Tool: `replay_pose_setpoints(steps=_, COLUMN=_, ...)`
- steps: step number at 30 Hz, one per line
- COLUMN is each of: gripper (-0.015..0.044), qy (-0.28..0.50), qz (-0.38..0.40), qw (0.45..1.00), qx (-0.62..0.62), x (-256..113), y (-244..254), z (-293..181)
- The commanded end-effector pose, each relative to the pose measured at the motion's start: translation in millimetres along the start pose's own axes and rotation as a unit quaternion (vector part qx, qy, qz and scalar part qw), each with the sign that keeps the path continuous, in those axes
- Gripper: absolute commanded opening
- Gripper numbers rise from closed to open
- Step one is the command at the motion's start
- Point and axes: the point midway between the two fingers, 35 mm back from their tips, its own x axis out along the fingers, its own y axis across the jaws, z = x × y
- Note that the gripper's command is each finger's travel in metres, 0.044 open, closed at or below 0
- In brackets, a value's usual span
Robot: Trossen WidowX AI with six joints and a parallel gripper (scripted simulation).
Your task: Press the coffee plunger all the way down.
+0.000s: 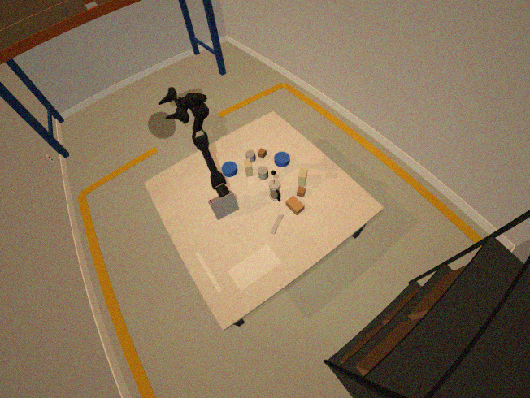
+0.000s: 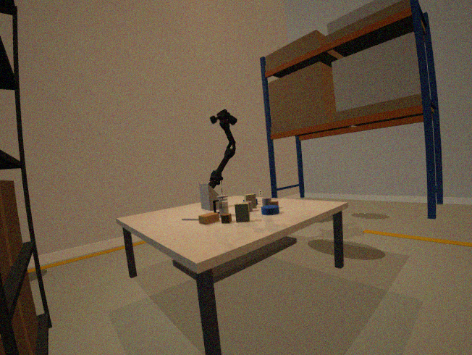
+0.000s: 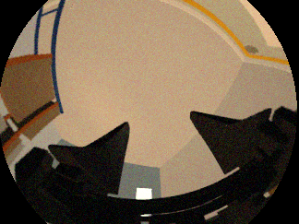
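The coffee press (image 1: 274,193) (image 2: 223,208) stands upright on the table, a clear and grey cylinder with a black handle (image 1: 279,196) (image 2: 215,206). Its thin plunger rod (image 1: 274,179) (image 2: 221,188) stands raised above the lid, with a small black knob (image 1: 272,172) on top in the top view. In the exterior view the knob is hard to tell from the dark arm behind it. My gripper (image 1: 162,110) (image 3: 160,120) is open and empty, high up and far from the press. The wrist view shows only walls, floor and shelving past the spread fingers.
Around the press are an orange block (image 1: 295,205) (image 2: 208,218), a brown cube (image 1: 301,192) (image 2: 226,218), a pale green block (image 1: 302,177) (image 2: 242,213), a grey cylinder (image 1: 262,172) and a flat grey bar (image 1: 277,223). Blue discs (image 1: 228,169) (image 1: 281,159) lie farther back. A grey box (image 1: 223,206) stands at the arm's base.
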Motion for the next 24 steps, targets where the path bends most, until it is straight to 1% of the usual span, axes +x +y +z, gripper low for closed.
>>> replay_pose_setpoints(steps=1, gripper=0.0426, qy=0.003, qz=0.002, qw=1.000, qx=-0.005, x=0, y=0, z=-1)
replay_pose_setpoints(steps=2, gripper=0.0440, qy=0.008, qz=0.008, qw=1.000, qx=-0.012, x=-1, y=0, z=-3)
replay_pose_setpoints(steps=4, gripper=0.0440, qy=0.029, qz=0.026, qw=0.998, qx=-0.042, x=-4, y=-2, z=-12)
replay_pose_setpoints(steps=7, gripper=0.0440, qy=0.083, qz=0.071, qw=0.988, qx=-0.113, x=-14, y=-9, z=-35)
replay_pose_setpoints(steps=12, gripper=0.0440, qy=0.187, qz=0.146, qw=0.942, qx=-0.236, x=-39, y=-33, z=-77)
replay_pose_setpoints(steps=18, gripper=0.0440, qy=0.319, qz=0.224, qw=0.847, qx=-0.361, x=-82, y=-81, z=-118)
replay_pose_setpoints(steps=24, gripper=0.0440, qy=0.452, qz=0.285, qw=0.716, qx=-0.450, x=-137, y=-145, z=-140)
